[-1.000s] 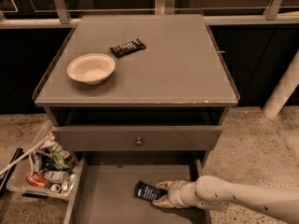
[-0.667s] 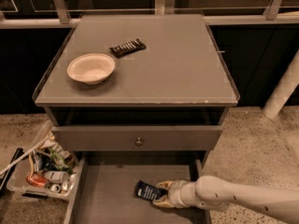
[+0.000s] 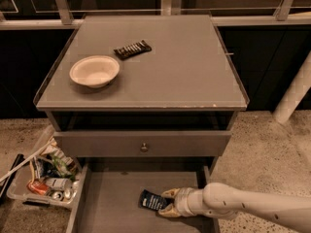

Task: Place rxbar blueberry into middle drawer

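Observation:
The rxbar blueberry [image 3: 151,200], a small dark blue bar with white lettering, is low in the open middle drawer [image 3: 109,203], at or just above its grey floor, right of centre. My gripper [image 3: 165,203] reaches in from the lower right on a white arm. Its tan fingers [image 3: 171,194] sit on either side of the bar's right end and are opening to release it.
A cream bowl [image 3: 95,71] and a black-wrapped bar [image 3: 132,49] lie on the cabinet top. The grey drawer front with a round knob [image 3: 144,147] is above the open drawer. A clear bin of cans and trash [image 3: 43,181] stands on the floor at left. A white post [image 3: 294,93] is at right.

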Action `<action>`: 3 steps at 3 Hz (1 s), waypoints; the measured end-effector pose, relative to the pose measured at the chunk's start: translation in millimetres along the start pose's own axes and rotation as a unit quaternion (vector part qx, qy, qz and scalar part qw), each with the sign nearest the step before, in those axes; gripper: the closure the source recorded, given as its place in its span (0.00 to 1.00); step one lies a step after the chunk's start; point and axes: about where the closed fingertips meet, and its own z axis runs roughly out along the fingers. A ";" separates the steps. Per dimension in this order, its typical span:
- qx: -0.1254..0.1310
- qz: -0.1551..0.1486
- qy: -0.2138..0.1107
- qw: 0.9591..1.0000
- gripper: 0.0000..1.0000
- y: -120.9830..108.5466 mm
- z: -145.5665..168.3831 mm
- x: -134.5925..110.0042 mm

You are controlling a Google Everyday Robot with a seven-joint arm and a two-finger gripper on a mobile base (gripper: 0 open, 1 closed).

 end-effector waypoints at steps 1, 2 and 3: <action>0.000 0.000 0.000 1.000 0.12 0.0 0.0 0.0; 0.000 0.000 0.000 1.000 0.00 0.1 0.1 0.0; 0.000 0.000 0.000 1.000 0.00 0.1 0.1 0.0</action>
